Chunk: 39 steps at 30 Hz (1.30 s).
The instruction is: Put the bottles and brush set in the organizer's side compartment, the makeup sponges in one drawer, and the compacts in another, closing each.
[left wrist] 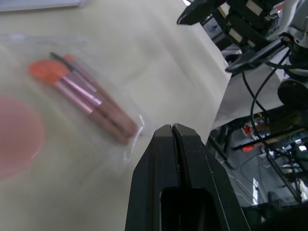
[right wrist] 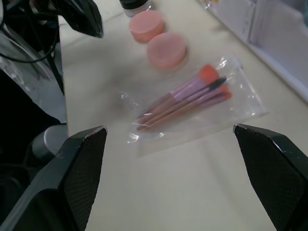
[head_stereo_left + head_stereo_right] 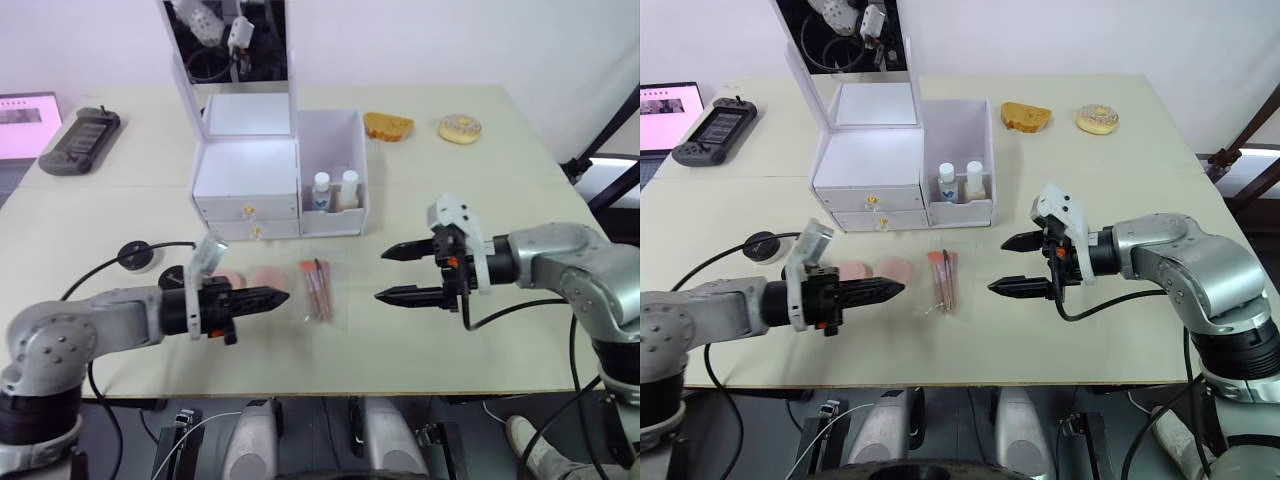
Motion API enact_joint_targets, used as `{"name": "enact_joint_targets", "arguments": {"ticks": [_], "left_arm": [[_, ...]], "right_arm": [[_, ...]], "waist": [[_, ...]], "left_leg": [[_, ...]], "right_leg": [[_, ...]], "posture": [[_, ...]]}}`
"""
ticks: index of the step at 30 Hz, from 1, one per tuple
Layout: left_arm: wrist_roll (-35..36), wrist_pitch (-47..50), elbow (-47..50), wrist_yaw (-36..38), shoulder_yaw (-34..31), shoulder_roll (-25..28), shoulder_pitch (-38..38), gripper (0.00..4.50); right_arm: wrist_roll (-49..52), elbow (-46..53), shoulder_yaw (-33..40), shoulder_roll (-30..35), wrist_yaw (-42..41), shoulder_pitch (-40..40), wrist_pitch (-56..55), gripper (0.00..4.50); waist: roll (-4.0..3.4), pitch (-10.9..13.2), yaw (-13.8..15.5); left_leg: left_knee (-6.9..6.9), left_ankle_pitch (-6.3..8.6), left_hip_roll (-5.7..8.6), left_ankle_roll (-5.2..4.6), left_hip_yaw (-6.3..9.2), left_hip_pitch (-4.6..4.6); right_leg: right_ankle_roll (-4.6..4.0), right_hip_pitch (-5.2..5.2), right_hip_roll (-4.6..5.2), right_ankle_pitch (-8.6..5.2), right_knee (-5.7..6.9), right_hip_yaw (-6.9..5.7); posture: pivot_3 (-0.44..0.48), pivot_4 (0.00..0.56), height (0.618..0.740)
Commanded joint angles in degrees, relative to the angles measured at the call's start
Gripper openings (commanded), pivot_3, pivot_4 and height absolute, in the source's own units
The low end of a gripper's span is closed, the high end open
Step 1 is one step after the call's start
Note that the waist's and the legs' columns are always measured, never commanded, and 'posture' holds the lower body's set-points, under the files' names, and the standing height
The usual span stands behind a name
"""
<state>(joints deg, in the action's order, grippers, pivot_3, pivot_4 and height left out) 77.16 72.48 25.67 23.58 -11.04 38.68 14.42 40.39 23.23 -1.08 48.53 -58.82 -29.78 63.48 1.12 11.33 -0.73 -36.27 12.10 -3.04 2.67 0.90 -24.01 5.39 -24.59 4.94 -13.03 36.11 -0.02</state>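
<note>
Here, a cosmetics organizer (image 3: 245, 180) stands at the middle of a pale table (image 3: 480, 330), mirror lid raised, both drawers shut. Its side bin (image 3: 334, 160) already holds the two bottles (image 3: 335, 190), upright and side by side.

The brush set (image 3: 317, 289) lies flat on the table in front of the organizer, below the seam between drawers and bin. Its long axis runs toward and away from the organizer, with the bristle ends toward the organizer.

The right tool (image 3: 412, 271) hovers just to the right of the brush set, fingers spread wide and empty, tips pointing at the sleeve. The left tool (image 3: 272, 296) sits close on the brush set's other side, fingers pressed together and holding nothing. Both are near; the open right tool looks the readier one to grasp, though its fingers are spread along the sleeve's length.

Two pink sponges (image 3: 265, 277) rest beside the brush set, next to the left tool, which partly covers one. A compact (image 3: 173, 276) beyond them is mostly hidden behind the left arm. The clear sleeve's edges are hard to make out against the table.
</note>
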Motion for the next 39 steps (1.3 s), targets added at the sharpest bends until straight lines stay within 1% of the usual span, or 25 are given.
{"name": "enact_joint_targets", "arguments": {"ticks": [1,2,3,5,6,11,17,19,21,25,29,31,34,37,39], "left_arm": [[-8.1,-2.2,-0.5,-4.6,5.3,-1.2,1.8,0.05],[-11.0,-3.0,-0.2,-4.7,7.4,-1.3,1.8,0.05],[-11.8,-3.3,-0.3,-5.4,8.4,-2.5,1.8,0.05],[-12.2,-3.8,-0.8,-6.0,8.9,-4.7,2.2,0.05],[-12.9,-3.9,-0.8,-6.0,9.3,-5.2,2.7,0.05],[-14.9,-4.1,-1.2,-6.4,9.7,-7.2,3.5,0.05],[-19.3,-3.3,-1.8,-7.1,11.2,-7.2,4.1,0.05],[-20.6,-3.2,-2.6,-7.6,11.6,-7.9,4.5,0.05],[-23.4,-3.1,-3.4,-8.5,13.8,-8.4,4.7,0.05],[-25.8,-1.5,-3.4,-10.9,15.9,-11.5,4.4,0.05],[-27.9,2.0,-5.2,-14.1,14.5,-13.4,4.9,0.05],[-28.3,3.8,-5.3,-14.3,14.4,-13.7,5.0,0.05],[-28.9,6.3,-4.9,-14.8,14.9,-14.3,5.1,0.05],[-29.5,9.3,-4.5,-15.0,15.4,-13.9,5.4,0.05],[-30.5,10.5,-4.3,-14.7,15.7,-12.7,5.9,0.05]], "right_arm": [[4.3,1.4,1.0,-0.9,6.3,-3.0,13.3,4.5],[4.8,0.8,0.4,-1.9,8.2,-4.4,18.7,4.5],[6.2,-1.0,0.8,-3.7,9.5,-5.7,23.7,4.5],[9.0,-4.4,1.8,-6.5,12.1,-7.0,28.6,4.5],[10.5,-6.5,2.1,-7.1,13.7,-7.3,29.0,4.5],[18.7,-13.5,2.4,-8.1,23.0,-7.6,29.0,4.5],[29.7,-23.0,4.5,-12.4,37.3,-9.1,29.0,4.5],[31.9,-26.0,5.1,-13.9,42.2,-9.6,29.0,4.5],[33.6,-28.4,5.4,-15.5,46.5,-9.9,29.0,4.5],[37.9,-32.4,5.0,-18.0,54.1,-10.4,29.0,4.5],[40.1,-34.5,5.6,-20.1,59.5,-10.6,29.0,4.5],[42.0,-35.8,6.4,-21.4,61.6,-10.8,29.0,4.5],[42.2,-37.9,7.4,-24.0,64.1,-10.6,29.0,4.5],[40.4,-40.8,8.2,-26.7,66.1,-10.7,29.0,4.5],[39.4,-42.0,8.6,-28.6,66.9,-11.0,29.0,4.5]], "waist": [[0.01,0.0,0.0],[0.01,0.0,0.0],[0.0,0.0,-0.1],[0.01,0.0,0.0],[0.02,0.0,0.0],[0.02,0.0,0.1],[0.03,0.0,-0.1],[0.02,0.0,-0.1],[0.02,0.0,0.0],[0.02,0.0,0.0],[0.02,0.0,0.0],[0.03,-0.1,-0.1],[0.03,-0.1,-0.2],[0.08,-0.2,-0.4],[0.08,-0.3,-0.6]], "left_leg": [[-0.01,0.0,0.0,0.0,0.03,0.07],[-0.01,0.0,0.0,0.0,0.05,0.08],[0.0,0.0,0.01,0.0,0.06,0.08],[-0.01,0.0,0.01,0.0,0.07,0.09],[-0.02,0.0,0.01,0.0,0.08,0.07],[-0.01,0.0,0.04,-0.01,0.16,-0.05],[-0.02,-0.01,0.03,-0.02,0.26,-0.06],[-0.01,-0.01,0.03,-0.02,0.37,-0.07],[-0.01,-0.01,0.03,-0.02,0.39,-0.07],[-0.02,-0.01,0.04,-0.03,0.4,-0.17],[-0.01,-0.02,0.04,-0.03,0.42,-0.13],[-0.02,-0.02,0.04,-0.03,0.47,-0.03],[-0.02,-0.02,0.06,-0.04,0.59,0.13],[0.03,-0.02,0.06,-0.04,0.62,0.33],[0.1,-0.01,0.06,-0.04,0.68,0.55]], "right_leg": [[0.0,0.08,-0.02,0.0,0.0,0.0],[-0.02,0.08,-0.02,0.01,0.0,0.0],[-0.03,0.09,-0.03,0.02,0.0,0.0],[-0.08,0.09,-0.03,0.05,-0.01,0.0],[-0.09,0.09,-0.03,0.05,-0.01,0.0],[-0.07,0.08,-0.07,0.03,-0.06,0.0],[-0.07,0.08,-0.15,0.03,-0.06,0.0],[-0.07,0.08,-0.22,0.04,-0.04,0.0],[-0.07,0.08,-0.23,0.04,-0.04,0.0],[-0.06,0.07,-0.23,0.03,-0.07,0.0],[-0.05,0.08,-0.23,0.03,-0.05,-0.01],[-0.05,0.16,-0.27,0.03,-0.03,-0.01],[-0.07,0.28,-0.33,0.04,-0.04,-0.01],[-0.07,0.41,-0.36,0.04,-0.04,-0.01],[-0.04,0.57,-0.41,0.01,-0.05,-0.01]], "posture": [[0.0,0.15,0.74],[0.0,0.15,0.74],[0.0,0.15,0.74],[0.0,0.15,0.74],[0.0,0.15,0.74],[0.0,0.15,0.74],[0.0,0.15,0.74],[0.0,0.15,0.74],[0.0,0.15,0.74],[0.0,0.15,0.74],[0.0,0.15,0.74],[0.0,0.15,0.74],[0.0,0.15,0.74],[0.0,0.15,0.74],[0.0,0.15,0.74]]}}
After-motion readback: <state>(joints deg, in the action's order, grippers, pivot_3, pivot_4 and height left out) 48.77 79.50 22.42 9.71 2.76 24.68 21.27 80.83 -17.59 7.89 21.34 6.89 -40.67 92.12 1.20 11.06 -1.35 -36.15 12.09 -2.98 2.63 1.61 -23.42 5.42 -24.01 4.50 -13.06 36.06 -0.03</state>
